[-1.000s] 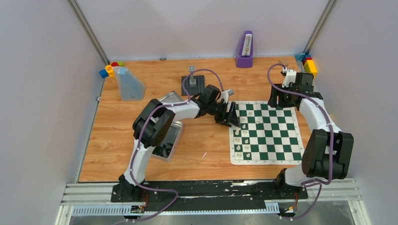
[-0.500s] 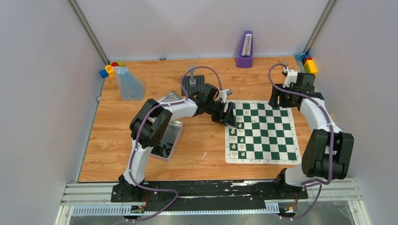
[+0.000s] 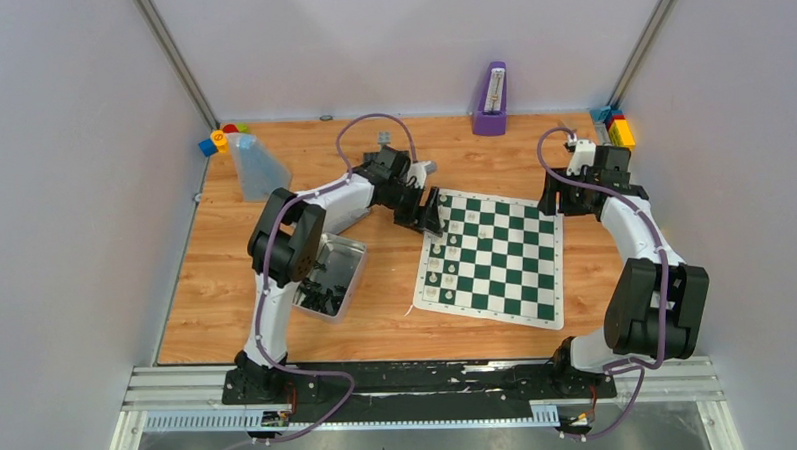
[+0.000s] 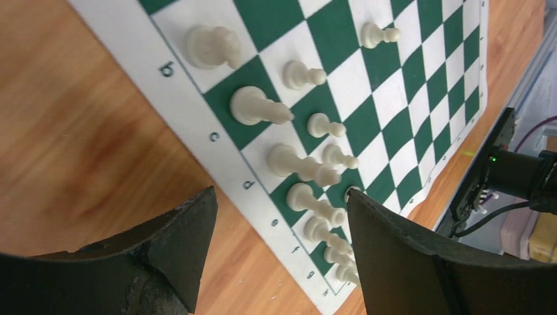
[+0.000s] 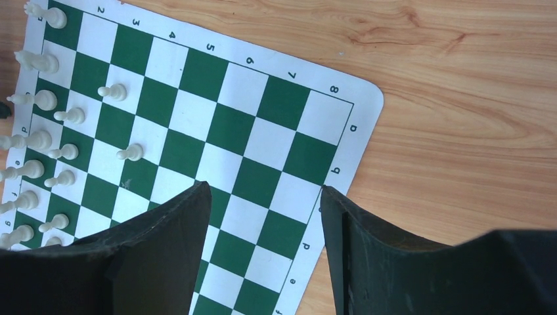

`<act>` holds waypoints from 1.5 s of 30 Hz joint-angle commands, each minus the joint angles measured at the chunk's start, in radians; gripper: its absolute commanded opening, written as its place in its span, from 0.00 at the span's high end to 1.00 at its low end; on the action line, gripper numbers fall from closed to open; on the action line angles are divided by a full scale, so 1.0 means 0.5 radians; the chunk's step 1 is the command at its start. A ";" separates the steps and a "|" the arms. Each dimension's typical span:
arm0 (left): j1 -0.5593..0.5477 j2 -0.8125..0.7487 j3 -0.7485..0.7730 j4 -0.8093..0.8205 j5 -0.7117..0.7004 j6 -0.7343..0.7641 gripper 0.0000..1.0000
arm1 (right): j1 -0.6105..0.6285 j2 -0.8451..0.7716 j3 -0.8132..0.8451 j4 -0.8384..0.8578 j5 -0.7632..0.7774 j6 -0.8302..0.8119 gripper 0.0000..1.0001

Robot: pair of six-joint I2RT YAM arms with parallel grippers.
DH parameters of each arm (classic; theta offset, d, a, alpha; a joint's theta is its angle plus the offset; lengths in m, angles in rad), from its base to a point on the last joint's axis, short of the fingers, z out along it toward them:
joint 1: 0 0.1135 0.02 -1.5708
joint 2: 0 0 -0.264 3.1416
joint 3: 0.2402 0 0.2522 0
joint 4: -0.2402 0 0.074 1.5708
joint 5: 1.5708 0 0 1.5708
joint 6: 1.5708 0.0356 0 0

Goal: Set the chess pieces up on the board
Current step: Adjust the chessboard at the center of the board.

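The board (image 3: 505, 251) lies skewed on the wooden table, its near-left corner swung toward the tin. Several cream-white chess pieces (image 3: 438, 264) stand in two rows along its left side. Black pieces (image 3: 322, 298) lie in the silver tin (image 3: 347, 252). My left gripper (image 3: 429, 212) is open at the board's far-left corner; in the left wrist view (image 4: 279, 193) its jaws straddle the board's lettered border (image 4: 246, 184) beside the white pieces (image 4: 253, 108). My right gripper (image 3: 554, 202) is open and empty above the board's right edge (image 5: 368, 131), and the white pieces (image 5: 39, 141) show at the left of the right wrist view.
A grey brick tower on a dark baseplate (image 3: 384, 145) stands behind the left arm, partly hidden. A purple upright object (image 3: 491, 100) is at the back wall. A clear blue container (image 3: 257, 168) and coloured blocks (image 3: 219, 139) sit far left, more blocks (image 3: 619, 127) far right.
My left gripper has moved left and toward the back. The board has slid left and turned with it, its pieces still standing. The right arm has not moved.
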 commanded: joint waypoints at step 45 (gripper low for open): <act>0.367 -1.366 -0.305 -1.002 -0.578 1.296 0.00 | 1.702 -0.539 -0.901 0.262 0.328 -1.171 0.45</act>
